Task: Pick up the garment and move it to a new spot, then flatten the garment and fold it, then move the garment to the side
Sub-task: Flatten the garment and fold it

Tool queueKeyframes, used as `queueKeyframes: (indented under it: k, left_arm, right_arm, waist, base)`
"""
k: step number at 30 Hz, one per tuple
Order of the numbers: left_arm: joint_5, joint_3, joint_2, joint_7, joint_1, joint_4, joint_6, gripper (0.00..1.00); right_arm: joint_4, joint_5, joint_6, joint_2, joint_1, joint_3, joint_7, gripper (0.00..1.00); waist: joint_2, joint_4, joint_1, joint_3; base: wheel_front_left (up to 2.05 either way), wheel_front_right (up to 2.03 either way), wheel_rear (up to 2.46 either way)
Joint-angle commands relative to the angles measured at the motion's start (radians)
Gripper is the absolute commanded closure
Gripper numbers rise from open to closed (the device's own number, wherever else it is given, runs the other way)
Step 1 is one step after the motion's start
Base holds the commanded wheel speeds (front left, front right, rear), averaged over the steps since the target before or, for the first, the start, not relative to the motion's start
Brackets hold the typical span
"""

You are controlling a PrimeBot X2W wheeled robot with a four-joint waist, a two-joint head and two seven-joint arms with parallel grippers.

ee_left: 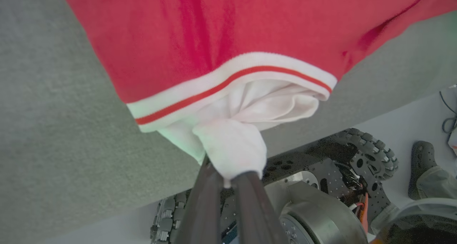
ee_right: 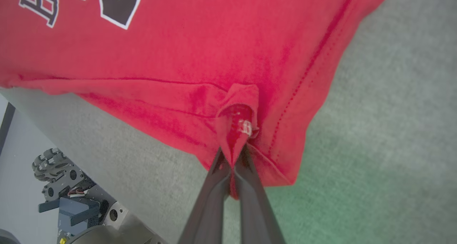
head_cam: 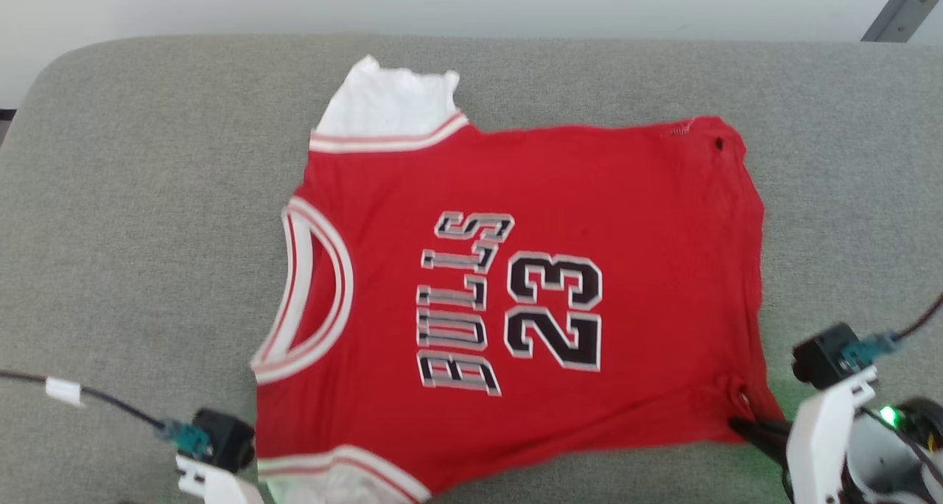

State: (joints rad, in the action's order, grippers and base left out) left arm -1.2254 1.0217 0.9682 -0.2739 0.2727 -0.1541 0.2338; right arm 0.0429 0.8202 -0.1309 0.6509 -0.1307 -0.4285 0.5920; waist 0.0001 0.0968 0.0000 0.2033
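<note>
1. Garment [head_cam: 589, 217]: spread nearly flat, print side up, on the grey padded worktop [head_cam: 132, 194]; about mid-surface, reaching close to the near edge.
2. Long axis: across the head view, side to side. Collar [head_cam: 317, 290] toward the robot's left, hem [head_cam: 759, 268] toward its right. Lettering and number [head_cam: 516, 298] turned sideways, tops toward the collar.
3. Sleeves: one white sleeve [head_cam: 387, 102] laid out at the far side, beyond its striped trim. The other [ee_left: 271, 105] at the near edge, bunched below a red-and-white band [ee_left: 228, 83].
4. Left pincer [ee_left: 230, 169]: clenched on the end of the near sleeve, white cloth wrapped over the fingertips and drawn to a point at the grip, at the worktop's near edge.
5. Right pincer [ee_right: 232, 158]: clamped tight on a pinch of red cloth just inside the near hem corner. Creases fanning out from the grip; a small white patch [ee_right: 245, 127] in the fold just above the fingertips. Corner itself lying on the worktop just beside the fingers.
6. Dark spot [head_cam: 720, 144] near the far hem corner: hole or mark, hard to tell at this sharpness.
7. Past the near edge, in the left wrist view: robot's wheeled base [ee_left: 371, 154] on a pale floor.
8. Faint green glow [ee_right: 339, 172] on the worktop by the right pincer.
</note>
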Motion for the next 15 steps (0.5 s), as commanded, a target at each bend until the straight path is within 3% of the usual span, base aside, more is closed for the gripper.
queueKeyframes:
  k: [1,10,15]
  left_arm:
    - [-0.001,0.007,0.008,-0.008,-0.018,-0.012,0.011,1.00]
    - [0.043,-0.034,0.079,-0.005,0.045,-0.068,0.033,1.00]
    - [0.124,-0.086,0.135,-0.008,0.157,-0.088,0.013,1.00]
  right_arm:
    - [-0.025,0.004,0.000,0.001,0.034,0.020,0.016,1.00]
    - [-0.155,-0.052,0.000,-0.079,0.155,0.212,0.076,1.00]
    - [-0.234,-0.118,0.000,-0.150,0.123,0.305,0.125,1.00]
  waist:
    - [-0.0001,0.000,0.0000,0.000]
    - [-0.0001,-0.001,0.0000,0.009]
    - [-0.0001,-0.016,0.0000,0.028]
  base:
    - [0.00,0.00,0.00]
    - [0.00,0.00,0.00]
    - [0.00,0.00,0.00]
